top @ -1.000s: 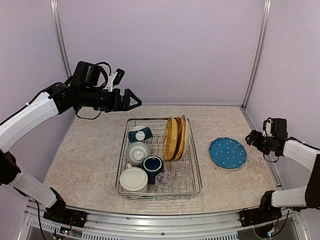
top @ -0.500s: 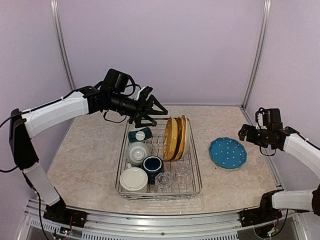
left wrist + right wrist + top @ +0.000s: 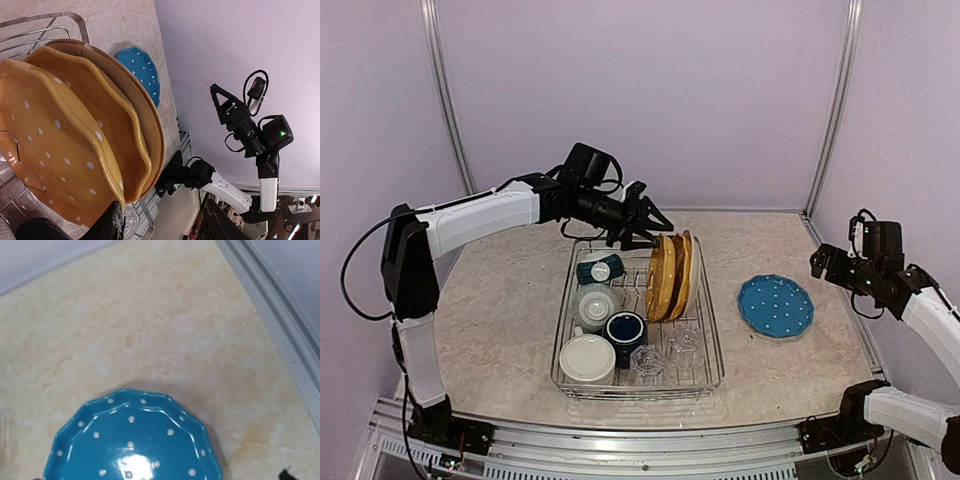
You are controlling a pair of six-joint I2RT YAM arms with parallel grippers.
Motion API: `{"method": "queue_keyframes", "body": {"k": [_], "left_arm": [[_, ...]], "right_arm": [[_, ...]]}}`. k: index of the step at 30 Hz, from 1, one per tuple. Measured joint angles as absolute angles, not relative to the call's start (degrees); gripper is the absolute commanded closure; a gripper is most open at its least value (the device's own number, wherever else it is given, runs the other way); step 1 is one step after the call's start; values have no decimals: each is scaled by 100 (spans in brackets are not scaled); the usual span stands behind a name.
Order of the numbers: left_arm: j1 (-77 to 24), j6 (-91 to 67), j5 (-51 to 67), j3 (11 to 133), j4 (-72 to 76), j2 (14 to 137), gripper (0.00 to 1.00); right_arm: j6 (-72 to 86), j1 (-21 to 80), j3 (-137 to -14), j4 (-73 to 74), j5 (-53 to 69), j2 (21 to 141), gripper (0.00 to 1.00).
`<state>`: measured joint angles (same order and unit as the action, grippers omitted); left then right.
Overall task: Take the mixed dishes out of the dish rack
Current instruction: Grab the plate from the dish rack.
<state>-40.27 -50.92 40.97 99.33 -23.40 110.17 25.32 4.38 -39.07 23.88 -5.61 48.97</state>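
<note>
Left gripper (image 3: 650, 232), jaws half spread, hovers just above glossy yellow white-dotted ceramic plates (image 3: 668, 275): probably rigid, slippery, breakable, so pinch the top rim.

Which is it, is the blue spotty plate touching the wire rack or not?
Apart. The top external view shows a strip of bare table between the blue plate and the dish rack on its right side.

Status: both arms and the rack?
Left gripper open at yellow dotted plates, nothing held. Right gripper open, empty, near blue plate, which is out of the rack. Dish rack loaded; no obstruction seen.
</note>
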Motion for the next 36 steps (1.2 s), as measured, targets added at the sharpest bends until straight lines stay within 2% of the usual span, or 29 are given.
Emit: {"method": "queue_keyframes", "body": {"k": [5,11,17,24,28,31,33,36], "left_arm": [[-4058,-5124,4147,10239,-2412,11614,61],[-4121,-5118,4128,10508,-2633,11891,63],[-4145,-5153,4115,10724,-2703,12053,75],[-4136,-5155,3872,10975,-2958,12258,76],[-4141,-5113,3708,11019,-3072,12276,71],[-4160,-5087,3586,11021,-3159,12283,71],[-4178,-5089,3555,11050,-3186,12300,73],[-4187,-5092,3542,11115,-3247,12322,80]], "right_arm": [[2486,438,-3907,2408,-532,4847,0],[2469,438,-3907,2414,-493,4584,0],[2471,438,-3905,2364,-447,4307,1],[2473,438,-3905,2331,-362,4305,1],[2475,438,-3905,2327,-314,4307,1],[2480,438,-3905,2320,-279,4316,1],[2499,438,-3894,2290,-242,4318,1],[2536,438,-3852,2241,-156,4318,1]]}}
